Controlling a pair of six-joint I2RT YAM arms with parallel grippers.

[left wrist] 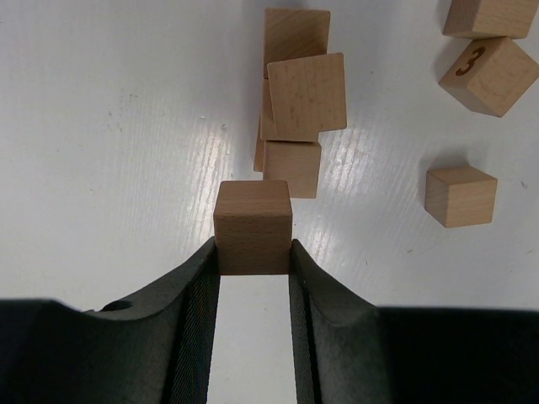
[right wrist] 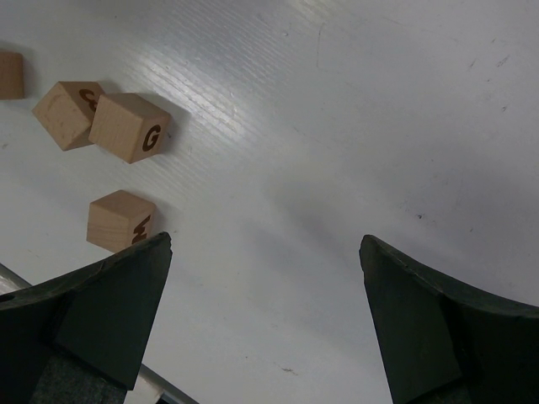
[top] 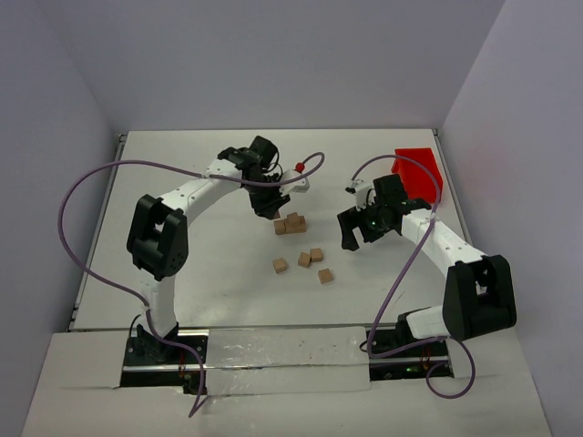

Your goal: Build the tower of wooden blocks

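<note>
One white table (top: 228, 273) carries everything, and both arms reach in from its near edge. The left arm (top: 196, 191) bends up and across toward the table's middle. The right arm (top: 446, 250) comes in from 4 o'clock. At 1 o'clock of the table, by the far right corner, sits the red bin (top: 417, 168).

The right gripper (right wrist: 263, 248) hangs at 3 o'clock of the cubes and apart from them, its fingers spread wide with nothing between them. The left gripper (left wrist: 253, 257) is clamped on one held block (left wrist: 253, 225), its dark fingers (left wrist: 198, 295) pressing the cube's two opposite sides.

The tower (top: 291, 223) stands near the table's middle. It is a low cluster of tan cubes with one lying on top, turned askew in the left wrist view. In that view the held block sits just at 6 o'clock of the tower; whether the two touch I cannot tell.

Four loose wood blocks (top: 304, 259) lie scattered at 6 o'clock of the tower in the overhead view, clear of it. One shows a 3 (left wrist: 488, 74) and another a G (right wrist: 128, 126).
</note>
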